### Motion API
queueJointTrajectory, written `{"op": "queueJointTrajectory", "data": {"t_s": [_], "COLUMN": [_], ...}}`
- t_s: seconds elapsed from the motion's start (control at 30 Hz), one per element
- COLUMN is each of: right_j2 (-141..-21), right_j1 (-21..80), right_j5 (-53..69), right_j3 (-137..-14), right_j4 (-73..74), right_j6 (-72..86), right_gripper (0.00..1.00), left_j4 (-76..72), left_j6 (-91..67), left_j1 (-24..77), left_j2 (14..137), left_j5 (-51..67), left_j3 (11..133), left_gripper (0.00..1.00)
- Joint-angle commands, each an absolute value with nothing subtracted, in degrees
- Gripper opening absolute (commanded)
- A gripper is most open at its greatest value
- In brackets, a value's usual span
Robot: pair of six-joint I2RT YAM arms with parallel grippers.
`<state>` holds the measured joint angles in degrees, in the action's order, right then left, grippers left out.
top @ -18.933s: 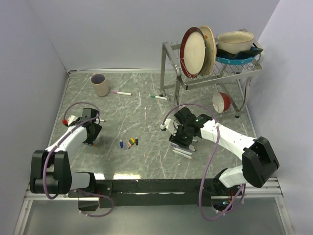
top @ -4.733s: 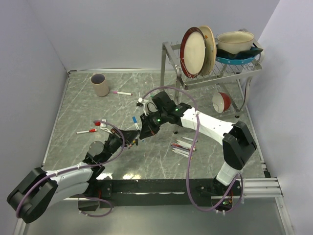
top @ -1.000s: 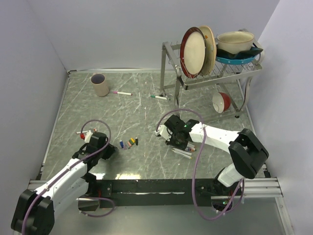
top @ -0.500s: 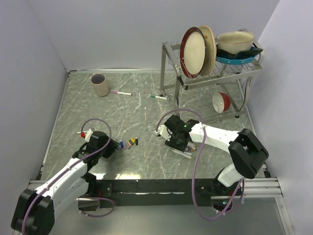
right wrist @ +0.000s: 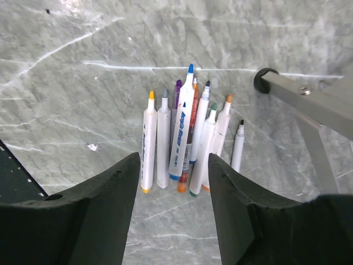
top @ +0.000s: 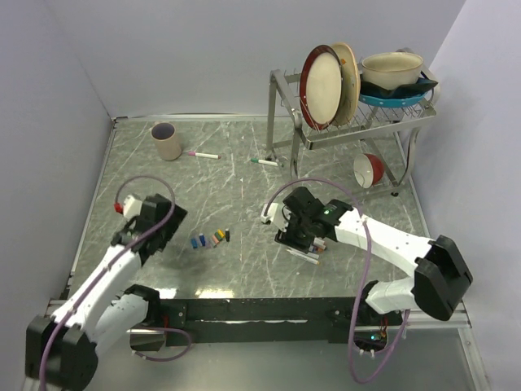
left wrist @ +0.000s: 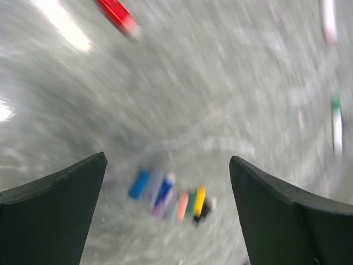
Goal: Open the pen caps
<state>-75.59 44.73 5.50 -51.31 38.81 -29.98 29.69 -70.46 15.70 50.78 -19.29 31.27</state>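
Removed pen caps (top: 210, 239) lie in a row toward the near edge; the pink-capped pen (top: 201, 154) and green-capped pen (top: 263, 162) by the far edge await opening; both arms' jaws stand open, empty.

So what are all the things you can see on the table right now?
pen caps: about nine, mixed colours, in a row mid-table
uncapped pens: about nine, white, piled under the right hand
pink-capped pen: one, white, beside the cup
green-capped pen: one, white, near the rack
red-capped pen: one, far left, blurry
cup: one, beige, far left corner
dish rack: one, metal, far right
plates: two, red-rimmed and cream, standing in the rack
cream bowl: one, on top of the rack
blue dish: one, under that bowl
red bowl: one, under the rack
left hand: open, above the caps
right hand: open, above the pile
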Motion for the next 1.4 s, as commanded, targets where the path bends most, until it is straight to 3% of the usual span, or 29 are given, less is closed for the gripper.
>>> {"op": "queueJointTrajectory", "data": {"t_s": [0.0,0.1,0.13,0.23,0.47,0.73,1.37], "right_j2": [-72.5,-71.4,-71.2,-70.6,-70.0,-70.4,-70.7], "right_j1": [44.6,44.6,44.6,44.6,44.6,44.6,44.6], "right_j5": [7.0,7.6,7.8,8.2,8.0,7.6,7.6], "right_j3": [-51.6,-51.5,-51.4,-51.2,-51.0,-50.8,-50.6], "right_j4": [38.8,38.8,38.8,38.8,38.7,38.3,38.3], "right_j6": [-31.3,-31.3,-31.4,-31.4,-31.4,-31.4,-31.7], "right_gripper": [0.61,0.61,0.61,0.61,0.61,0.61,0.62], "left_j4": [43.0,46.0,45.5,44.6,45.3,44.5,42.5], "left_j6": [-78.5,-79.1,-78.1,-76.8,-75.3,-71.2,-72.4], "left_j1": [9.2,4.1,1.3,-3.0,-7.7,-9.8,-6.9], "left_j2": [62.8,70.8,72.5,78.8,87.8,97.4,99.6], "left_j5": [-27.2,-25.9,-24.8,-20.6,-19.2,-15.6,-9.7], "left_j3": [41.0,47.3,49.4,52.5,58.4,62.7,61.0], "left_gripper": [0.97,0.86,0.74,0.63,0.67,0.65,0.67]}}
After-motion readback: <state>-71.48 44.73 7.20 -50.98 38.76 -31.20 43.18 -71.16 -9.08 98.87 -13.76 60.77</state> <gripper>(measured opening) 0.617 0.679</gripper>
